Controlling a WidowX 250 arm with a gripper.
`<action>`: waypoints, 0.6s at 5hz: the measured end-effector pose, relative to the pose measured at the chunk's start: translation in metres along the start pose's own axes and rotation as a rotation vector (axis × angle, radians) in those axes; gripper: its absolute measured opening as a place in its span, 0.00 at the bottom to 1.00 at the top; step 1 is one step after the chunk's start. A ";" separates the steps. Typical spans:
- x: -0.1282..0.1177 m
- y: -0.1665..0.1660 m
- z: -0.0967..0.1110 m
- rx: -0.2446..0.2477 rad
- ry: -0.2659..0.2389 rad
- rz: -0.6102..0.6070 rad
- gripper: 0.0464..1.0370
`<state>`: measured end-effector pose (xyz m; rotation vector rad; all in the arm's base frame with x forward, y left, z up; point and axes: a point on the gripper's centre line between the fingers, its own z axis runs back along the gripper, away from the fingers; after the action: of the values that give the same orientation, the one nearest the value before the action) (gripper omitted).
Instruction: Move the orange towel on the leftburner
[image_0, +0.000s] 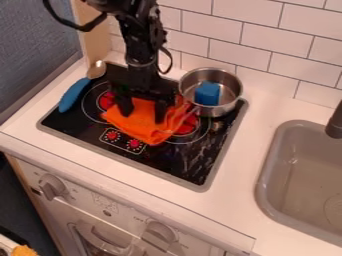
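- Clock directions take twelve as the top of the camera view.
- The metal pot (228, 90) sits at two o'clock on the black stovetop (179, 166); inside it is a blue block (207, 94), with the pot's wall around it.
- The grey sink (263, 187) is set into the counter (234, 200) at four o'clock from the stovetop, and a dark faucet (336, 124) stands at one o'clock from the sink's middle.
- The gripper (143, 111) hangs down over the middle of the stovetop, its fingers spread well apart, one toward nine o'clock and the other toward three.
- Both fingertips are at the orange towel (143, 128); whether they press into the cloth, I can't tell.
- The towel lies crumpled across the middle of the stovetop, between the two burners: the left burner (105, 100) shows red at its ten o'clock, and the right burner (189, 125), partly covered by cloth, at its three o'clock.
- The spoon (73, 95), with a blue handle, lies at ten o'clock on the stovetop, its silver bowl end pointing toward one o'clock.
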<state>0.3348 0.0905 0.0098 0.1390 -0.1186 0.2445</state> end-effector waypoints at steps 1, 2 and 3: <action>0.023 0.014 -0.004 0.011 -0.008 0.014 0.96; 0.038 0.025 -0.007 0.018 -0.011 0.036 0.96; 0.047 0.035 -0.008 0.026 -0.011 0.051 0.96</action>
<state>0.3717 0.1367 0.0121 0.1629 -0.1302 0.2958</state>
